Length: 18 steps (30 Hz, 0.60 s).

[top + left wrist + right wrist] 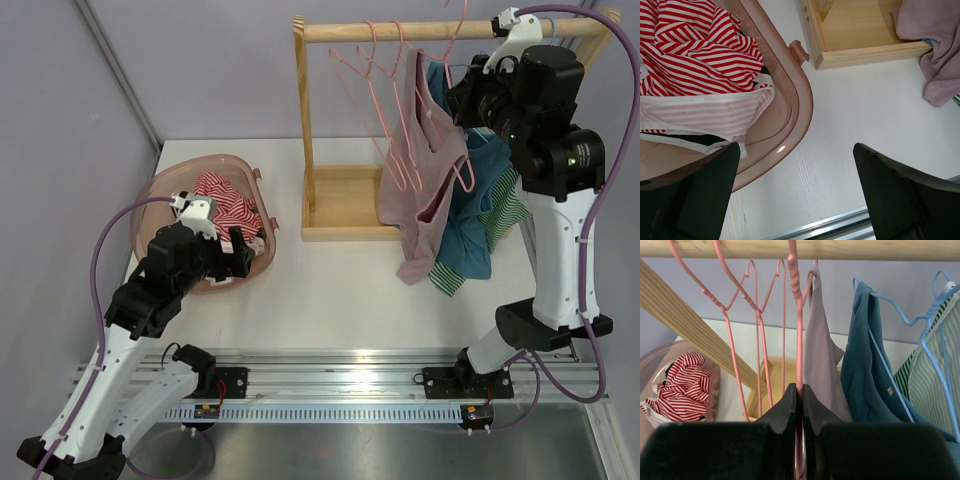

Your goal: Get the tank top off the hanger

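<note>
A mauve tank top (425, 170) hangs by one strap from a pink hanger (400, 150) lifted off the wooden rail (420, 30); its hem sags to the table. In the right wrist view the tank top (820, 365) drapes just right of the pink hanger's wire (794, 300). My right gripper (799, 388) is shut on that wire below its twisted neck, high by the rail (455, 103). My left gripper (796, 147) is open and empty, well over the table beside the basket rim (250, 252). A corner of the tank top (940, 65) shows at the left wrist view's right edge.
A pink basket (160, 195) holding red-striped cloth (225, 195) sits at the left. More pink hangers (757, 315) hang empty on the rail. A teal garment (470, 220) and a green-striped one (505, 205) hang on blue hangers to the right. The rack's wooden base (345, 200) lies below.
</note>
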### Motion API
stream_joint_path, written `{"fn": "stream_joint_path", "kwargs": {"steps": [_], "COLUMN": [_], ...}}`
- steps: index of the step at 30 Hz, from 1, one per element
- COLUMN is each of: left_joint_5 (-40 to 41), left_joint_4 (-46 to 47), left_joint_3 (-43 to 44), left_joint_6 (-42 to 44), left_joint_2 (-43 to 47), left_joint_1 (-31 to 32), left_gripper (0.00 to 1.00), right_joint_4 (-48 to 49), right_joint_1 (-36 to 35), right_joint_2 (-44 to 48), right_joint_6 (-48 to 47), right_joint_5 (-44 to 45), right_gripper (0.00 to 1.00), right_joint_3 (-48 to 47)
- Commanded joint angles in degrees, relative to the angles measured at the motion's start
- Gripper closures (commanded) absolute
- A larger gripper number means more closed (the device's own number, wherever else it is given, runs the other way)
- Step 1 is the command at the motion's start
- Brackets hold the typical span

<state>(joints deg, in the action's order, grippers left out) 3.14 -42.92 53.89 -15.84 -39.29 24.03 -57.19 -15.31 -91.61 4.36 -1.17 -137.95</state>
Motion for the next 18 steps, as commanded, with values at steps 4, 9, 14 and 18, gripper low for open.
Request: {"fn": "stream_joint_path", "kwargs": {"steps": [4, 9, 14, 18], "left_joint_5": [-1.4, -1.4, -3.1, -5.5], "left_joint_4": [2.9, 2.7, 2.4, 2.7], "left_joint_3": [0.9, 2.6, 6.5, 10.8], "left_joint_6": [0.5, 0.3, -0.9, -1.7], "left_joint_2": [0.8, 0.4, 0.4, -0.6], "left_joint_1": [0.2, 0.2, 1.1, 2.9], "left_gripper": [0.01, 0.01, 0.01, 0.01], "right_joint_4": [4.2, -0.3, -6.8, -11.7], "right_joint_1": [0.1, 0.1, 0.1, 0.1], "right_joint_2": [6.6, 14.2, 22.6, 28.2], "right_joint_6": [0.9, 2.0, 2.9, 3.6], "right_joint_5": [-0.2, -0.7, -3.7, -6.6], "right_gripper": [1.0, 1.0, 1.0, 1.0], "right_joint_3": [3.0, 8.2, 13.3, 19.9]}}
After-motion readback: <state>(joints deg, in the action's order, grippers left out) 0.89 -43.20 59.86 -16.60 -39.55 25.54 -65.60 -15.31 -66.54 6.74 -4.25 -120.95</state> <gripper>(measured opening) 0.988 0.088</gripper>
